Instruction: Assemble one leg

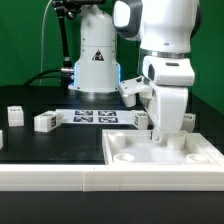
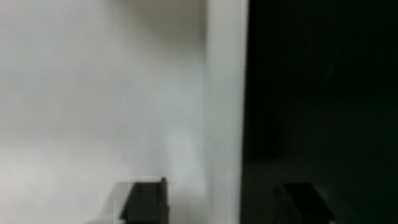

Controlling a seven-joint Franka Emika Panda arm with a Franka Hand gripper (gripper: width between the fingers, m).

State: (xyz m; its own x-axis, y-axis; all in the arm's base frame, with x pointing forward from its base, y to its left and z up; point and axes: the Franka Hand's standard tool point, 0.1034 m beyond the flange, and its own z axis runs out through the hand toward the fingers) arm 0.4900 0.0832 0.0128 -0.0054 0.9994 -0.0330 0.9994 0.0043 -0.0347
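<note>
Exterior view: white Franka arm stands at the exterior view's right, wrist pointing straight down. The end effector [image 1: 152,131] hangs low over the back edge of the large white square plate w/ corner recesses [image 1: 165,172], which lies at the front right of the black worktop [image 1: 60,145]. Can't tell from here whether the fingertips touch the plate.

Wrist view: two dark fingertips [image 2: 143,200] show at the frame edge, clearly apart. End effector [image 2: 217,200] is part open w/ nothing gripped. The gap between the tips shows only pale plate surface [image 2: 107,100] and black worktop [image 2: 320,100], w/ the plate's straight edge running between them. Pic is blurry, so no finer detail.

Task thing: one small white plastic rectangular block w/ black-and-white square tag, a leg [image 1: 45,121], lies on the worktop just beside the exterior view's left end of the thin flat white marker board [image 1: 95,117], well apart from the end effector. A 2nd leg [image 1: 14,115] sits further left, near the frame edge. A 3rd similar block [image 1: 138,119] lies at the board's right end, near the end effector but not in its grip. All loose; none on the plate.

Arm's white base column [image 1: 95,55] stands behind the marker board.
</note>
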